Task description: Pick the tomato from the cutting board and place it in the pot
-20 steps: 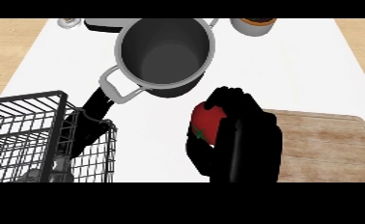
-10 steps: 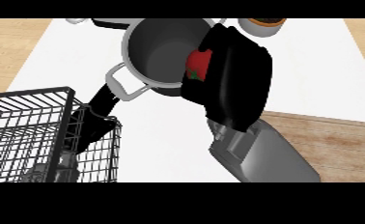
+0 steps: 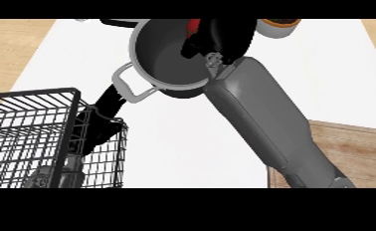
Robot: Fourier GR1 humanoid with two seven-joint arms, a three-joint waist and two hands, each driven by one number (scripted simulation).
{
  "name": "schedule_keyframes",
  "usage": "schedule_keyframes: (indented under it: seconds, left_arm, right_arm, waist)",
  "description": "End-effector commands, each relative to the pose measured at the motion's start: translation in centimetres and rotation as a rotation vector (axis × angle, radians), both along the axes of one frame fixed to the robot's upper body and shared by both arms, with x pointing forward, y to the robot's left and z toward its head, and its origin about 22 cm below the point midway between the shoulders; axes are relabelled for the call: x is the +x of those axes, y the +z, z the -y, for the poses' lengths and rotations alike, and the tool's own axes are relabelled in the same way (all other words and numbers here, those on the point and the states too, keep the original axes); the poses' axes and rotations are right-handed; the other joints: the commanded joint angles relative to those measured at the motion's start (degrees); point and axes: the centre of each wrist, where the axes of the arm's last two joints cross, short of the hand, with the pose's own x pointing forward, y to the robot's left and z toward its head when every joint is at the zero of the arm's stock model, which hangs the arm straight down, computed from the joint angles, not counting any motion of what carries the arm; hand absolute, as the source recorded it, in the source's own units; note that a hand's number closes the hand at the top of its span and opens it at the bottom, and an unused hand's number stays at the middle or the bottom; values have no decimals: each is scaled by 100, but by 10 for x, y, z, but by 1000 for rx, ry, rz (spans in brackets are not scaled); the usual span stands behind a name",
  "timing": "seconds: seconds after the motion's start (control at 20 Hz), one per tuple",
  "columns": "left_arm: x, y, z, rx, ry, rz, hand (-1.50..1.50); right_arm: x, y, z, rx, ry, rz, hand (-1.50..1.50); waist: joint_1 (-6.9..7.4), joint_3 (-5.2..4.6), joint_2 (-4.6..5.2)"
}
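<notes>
Head view, only one available.

Right hand (image 3: 224,38) is at the far side of the scene, over the pot (image 3: 165,63), fingers curled around the tomato (image 3: 193,25). Only a small red patch of the tomato shows, at the far left of the hand, above the pot's far rim region; rest is hidden by the fingers. Can't tell whether the tomato touches the pot's inner wall or hangs clear of it.

The right forearm (image 3: 268,120) runs as a long grey diagonal from the near right edge up to the pot, covering the pot's right rim.

Pot is dark grey inside with a light metal rim, one loop handle (image 3: 129,84) sticking out to the near left. It sits on the white counter (image 3: 183,140).

Cutting board (image 3: 345,148) is wooden, at the near right, partly under the forearm. Nothing red on its visible part.

Black wire basket (image 3: 55,140) occupies the near left. A dark arm-like shape (image 3: 103,120) runs from the basket's right side toward the pot handle; probably the left arm, but the hand's fingers aren't readable, so can't tell its state.

Small bowl with an orange rim (image 3: 279,26) at the far right, just beside the right hand. Wooden surface (image 3: 22,46) borders the counter on the far left.
</notes>
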Motion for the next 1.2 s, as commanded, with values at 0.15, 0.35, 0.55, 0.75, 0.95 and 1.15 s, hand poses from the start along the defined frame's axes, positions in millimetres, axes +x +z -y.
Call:
schedule_keyframes:
  seconds: [0.15, 0.35, 0.55, 0.75, 0.95, 1.15]
  left_arm:
    - [-2, 14, 42, -71, -135, 32, 0]
    - [8, 14, 40, -50, -147, 37, 0]
    - [5, 13, 46, -68, -178, 43, 0]
    - [9, 19, 45, -42, -185, 59, 0]
    - [10, 11, 47, -67, -183, 61, 0]
    - [16, 16, 55, -39, -193, 54, 0]
  right_arm:
    - [37, -10, -5, 154, -94, -9, 150]
    - [55, -32, 4, 206, -93, 1, 150]
    - [69, -49, 15, 264, -116, -59, 150]
    - [76, -46, 22, 431, -154, -3, -150]
    - [75, -60, 33, 577, -140, 116, -150]
    - [78, -47, 26, 645, -112, 199, -150]
  waist:
    - [59, 25, -6]
    - [144, 23, 79]
    - [246, 25, 126]
    - [390, 38, 168]
    - [380, 39, 192]
    - [389, 39, 168]
